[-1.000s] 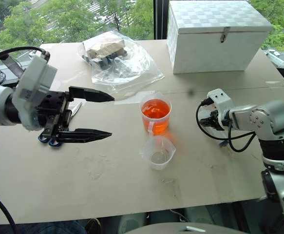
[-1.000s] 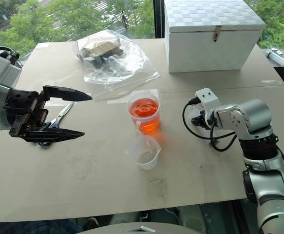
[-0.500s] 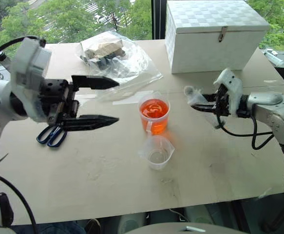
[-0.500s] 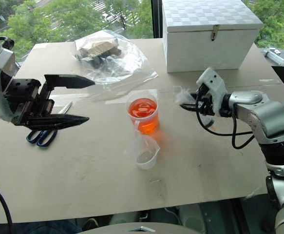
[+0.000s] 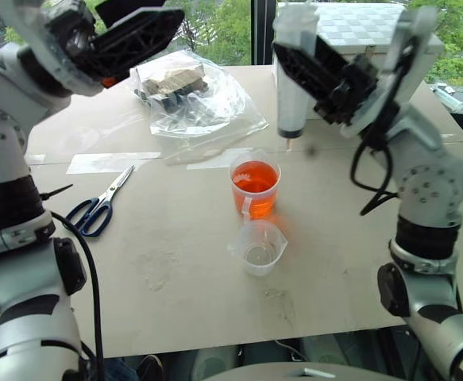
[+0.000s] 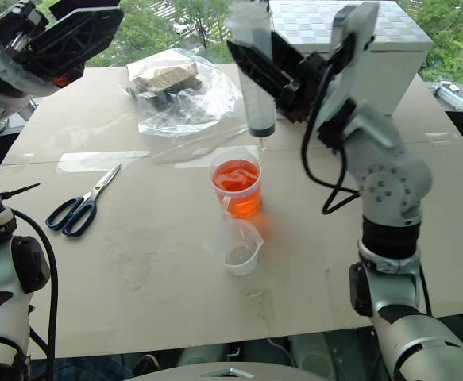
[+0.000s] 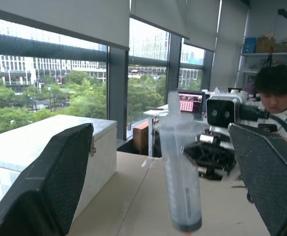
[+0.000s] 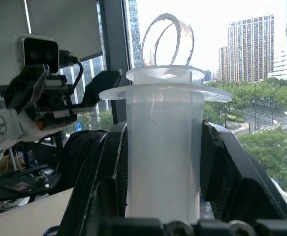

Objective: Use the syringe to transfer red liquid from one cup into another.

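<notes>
My right gripper (image 5: 291, 63) is shut on the barrel of the clear syringe (image 5: 295, 79) and holds it upright, tip down. The tip hangs above and to the right of the taller cup (image 5: 255, 189), which holds the red liquid (image 5: 255, 176). The syringe's ring-shaped plunger end (image 8: 169, 39) stands at the top, and its black seal sits low by the tip. In front of the taller cup stands the shorter spouted cup (image 5: 259, 248), looking empty. High on the left, my left gripper (image 5: 166, 11) is open with nothing in it, level with the syringe (image 7: 180, 182) and apart from it.
Blue-handled scissors (image 5: 98, 209) lie on the table's left. A clear plastic bag (image 5: 191, 95) with items lies at the back, next to a white box (image 5: 358, 55). A person (image 7: 277, 93) sits beyond the table.
The right gripper has swung up and left, turning the syringe upright above and to the right of the cup of red liquid. My left gripper, still open, has risen to the upper left.
</notes>
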